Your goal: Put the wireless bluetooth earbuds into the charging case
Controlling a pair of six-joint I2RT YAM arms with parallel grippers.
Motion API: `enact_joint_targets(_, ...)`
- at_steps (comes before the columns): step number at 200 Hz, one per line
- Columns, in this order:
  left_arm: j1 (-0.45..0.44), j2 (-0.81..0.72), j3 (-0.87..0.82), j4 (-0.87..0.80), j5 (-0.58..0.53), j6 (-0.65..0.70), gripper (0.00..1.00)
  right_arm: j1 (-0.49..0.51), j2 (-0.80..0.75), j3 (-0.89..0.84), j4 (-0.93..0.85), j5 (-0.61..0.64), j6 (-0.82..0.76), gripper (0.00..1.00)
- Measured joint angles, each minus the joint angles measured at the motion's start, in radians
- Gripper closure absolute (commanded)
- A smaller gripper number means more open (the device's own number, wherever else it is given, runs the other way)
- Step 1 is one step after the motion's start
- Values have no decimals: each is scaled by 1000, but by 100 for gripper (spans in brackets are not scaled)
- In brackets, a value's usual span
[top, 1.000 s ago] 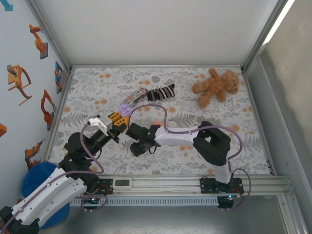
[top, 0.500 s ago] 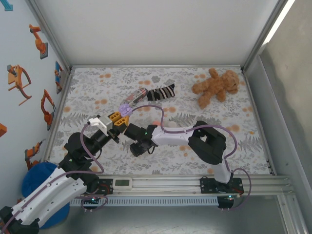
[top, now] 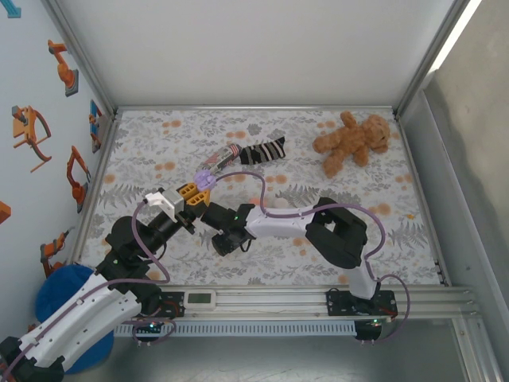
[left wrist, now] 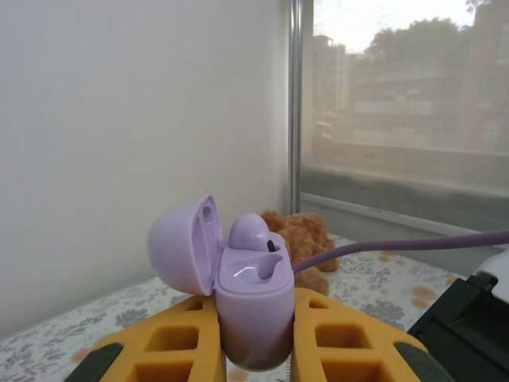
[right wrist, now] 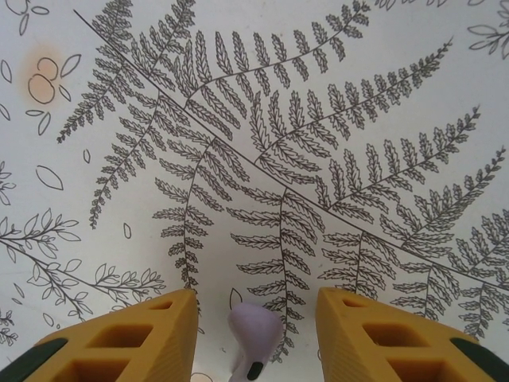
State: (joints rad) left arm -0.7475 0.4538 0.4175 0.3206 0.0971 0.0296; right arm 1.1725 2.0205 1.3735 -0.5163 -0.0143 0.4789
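My left gripper [left wrist: 256,318] is shut on the pale purple charging case [left wrist: 253,290], holding it upright off the table with its lid swung open to the left. One purple earbud [left wrist: 250,232] sits in the case's far slot, and the near slot is empty. From above, the case [top: 204,178] shows at the tip of the left gripper [top: 193,193]. My right gripper [right wrist: 254,298] points down at the fern-print cloth, open. A second purple earbud [right wrist: 254,336] lies on the cloth between its yellow fingers, touching neither. The right gripper [top: 223,241] hangs just right of the left one.
A brown teddy bear [top: 350,142] lies at the back right, and a striped sock [top: 262,150] at the back middle with a small flat item [top: 219,157] beside it. A purple cable [top: 254,187] loops over the right arm. Metal frame rails edge the table.
The right arm's elbow has swung a little to the left and its gripper has shifted slightly. The left arm and the case have stayed still.
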Motion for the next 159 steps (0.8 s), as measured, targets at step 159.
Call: enact_joint_targets(159, 0, -13, -1, 0, -1, 0, 100, 21, 27, 45, -60, 65, -6, 65)
